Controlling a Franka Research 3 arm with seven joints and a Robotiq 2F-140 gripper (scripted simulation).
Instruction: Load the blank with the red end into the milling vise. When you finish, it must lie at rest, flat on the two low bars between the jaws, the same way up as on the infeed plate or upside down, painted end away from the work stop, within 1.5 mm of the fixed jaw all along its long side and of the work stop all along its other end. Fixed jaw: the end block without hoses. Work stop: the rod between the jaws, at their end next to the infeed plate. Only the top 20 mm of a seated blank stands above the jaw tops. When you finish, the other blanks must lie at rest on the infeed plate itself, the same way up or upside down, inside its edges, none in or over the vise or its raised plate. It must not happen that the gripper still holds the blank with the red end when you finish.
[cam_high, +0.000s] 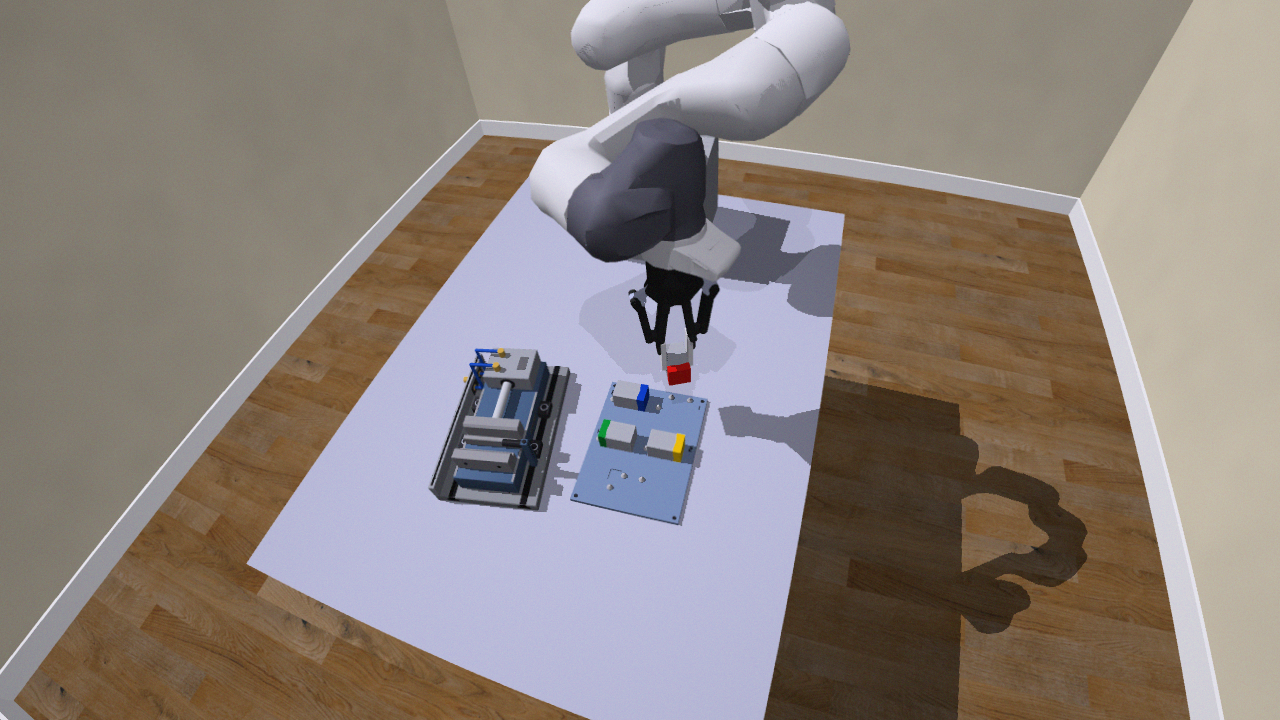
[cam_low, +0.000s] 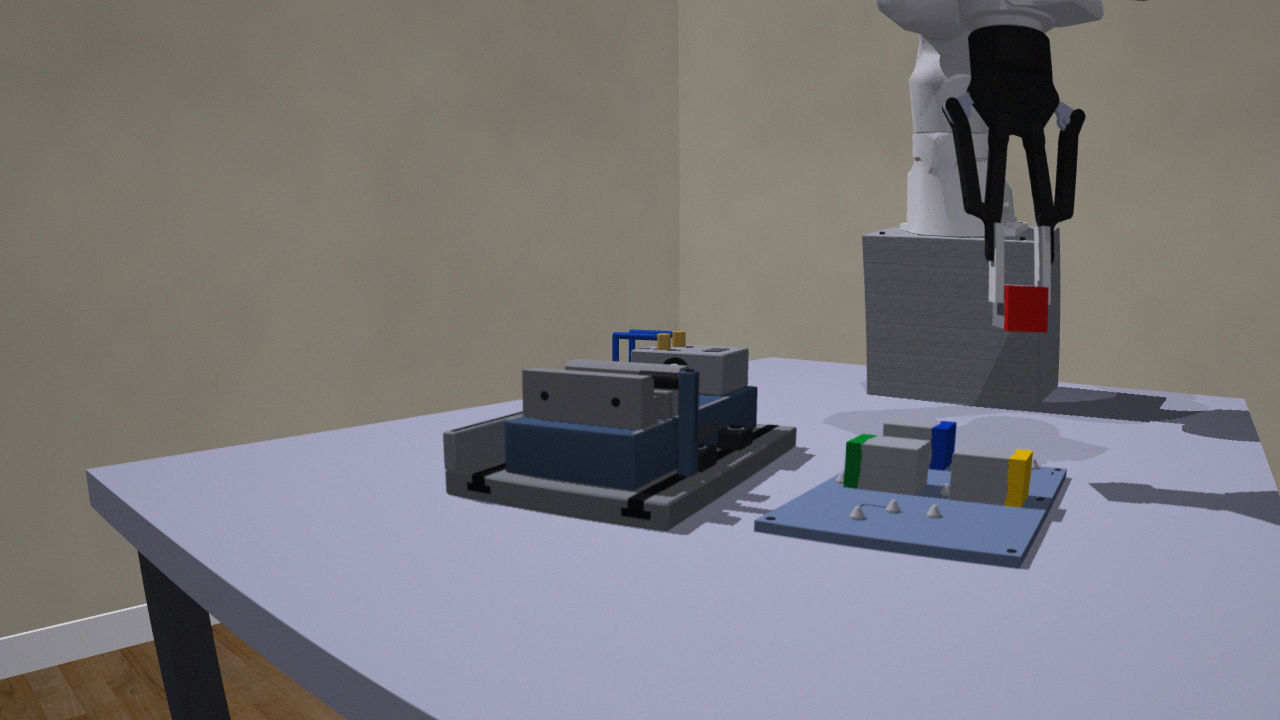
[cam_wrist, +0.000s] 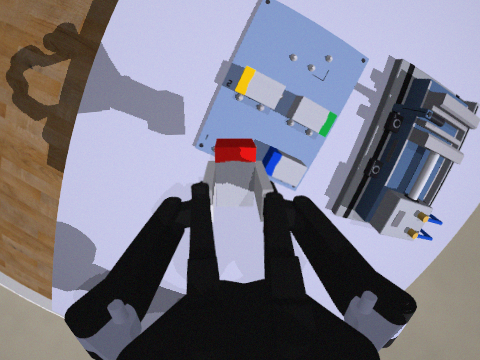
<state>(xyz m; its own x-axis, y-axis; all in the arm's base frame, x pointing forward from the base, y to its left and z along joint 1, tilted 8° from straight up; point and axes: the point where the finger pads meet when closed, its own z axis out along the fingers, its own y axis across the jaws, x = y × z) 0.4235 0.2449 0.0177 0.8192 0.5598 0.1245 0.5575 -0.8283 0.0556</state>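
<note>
The blank with the red end (cam_high: 678, 374) (cam_low: 1026, 308) (cam_wrist: 235, 151) is held in the air, level, behind the infeed plate (cam_high: 657, 499) (cam_low: 966, 539) (cam_wrist: 280, 31) in the top view. My gripper (cam_high: 677, 352) (cam_wrist: 234, 173) is shut on its grey part; the red end points toward the plate's side. The vise's fixed jaw (cam_high: 484, 460) (cam_low: 586, 398) (cam_wrist: 454, 111) is at the near end in the top view, its moving jaw (cam_high: 493, 428) (cam_wrist: 436, 145) behind. The work stop (cam_high: 510, 442) (cam_wrist: 434, 117) is between them. The low bars are mostly hidden.
On the infeed plate lie a blue-ended blank (cam_high: 628, 395) (cam_wrist: 287, 171), a green-ended blank (cam_high: 619, 436) (cam_low: 895, 465) and a yellow-ended blank (cam_high: 664, 443) (cam_low: 980, 476). Small pale pegs stand on it. Blue hoses (cam_high: 484, 365) rise at the vise's back block (cam_high: 519, 365). A blue post (cam_low: 687, 422) stands beside the jaws.
</note>
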